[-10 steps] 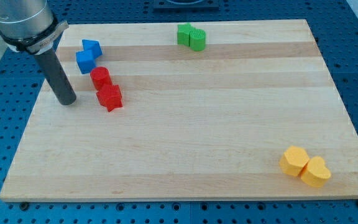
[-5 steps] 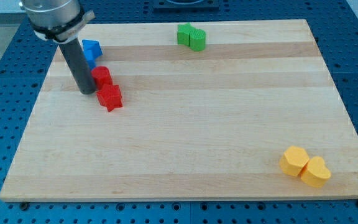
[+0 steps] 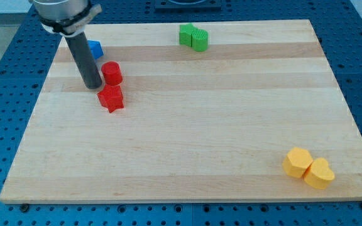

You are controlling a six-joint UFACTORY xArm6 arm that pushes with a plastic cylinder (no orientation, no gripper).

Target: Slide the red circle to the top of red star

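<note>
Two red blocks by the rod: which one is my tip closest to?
The red circle. My tip sits just at its left edge, while the red star lies a little below and right of it.

my tip (image 3: 93,86) touching red circle's (image 3: 112,73) left side | red star (image 3: 111,98) just below circle | desk (image 3: 200,144)
</note>
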